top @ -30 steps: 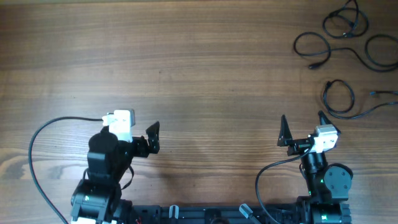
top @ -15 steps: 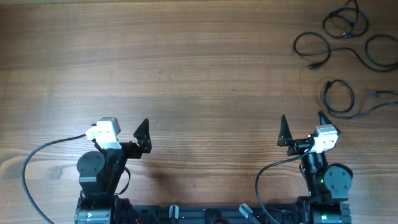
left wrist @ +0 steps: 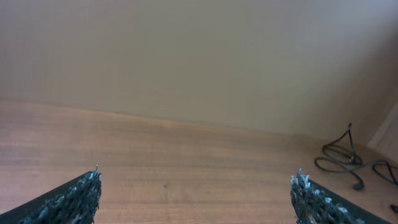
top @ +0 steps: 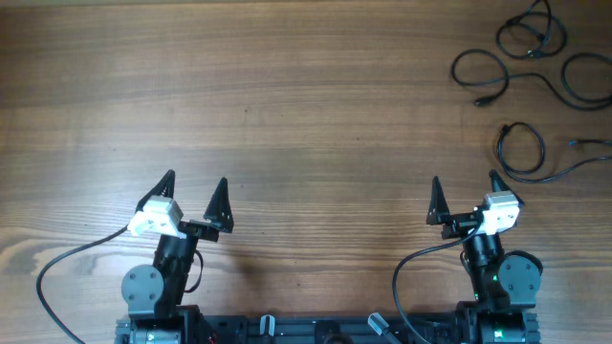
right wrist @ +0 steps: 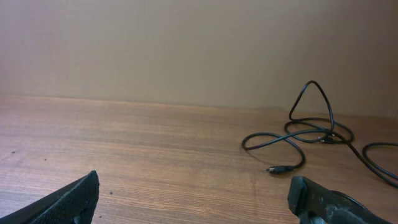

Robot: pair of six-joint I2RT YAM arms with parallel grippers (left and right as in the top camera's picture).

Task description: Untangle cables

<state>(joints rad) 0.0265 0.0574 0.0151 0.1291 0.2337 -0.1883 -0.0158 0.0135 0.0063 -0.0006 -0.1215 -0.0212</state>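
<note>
Low in the overhead frame, both the left gripper (top: 194,184) and the right gripper (top: 463,188) stand wide open and empty. The cables (top: 528,67) lie apart at upper right, seemingly already separated; the nearest loop is only a short reach from the right gripper.

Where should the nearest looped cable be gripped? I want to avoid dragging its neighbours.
Probably the near arc of the lone cable loop lying closest to the right end effector: come straight down from above. That arc lies flat on the table, apart from the other cables.
</note>
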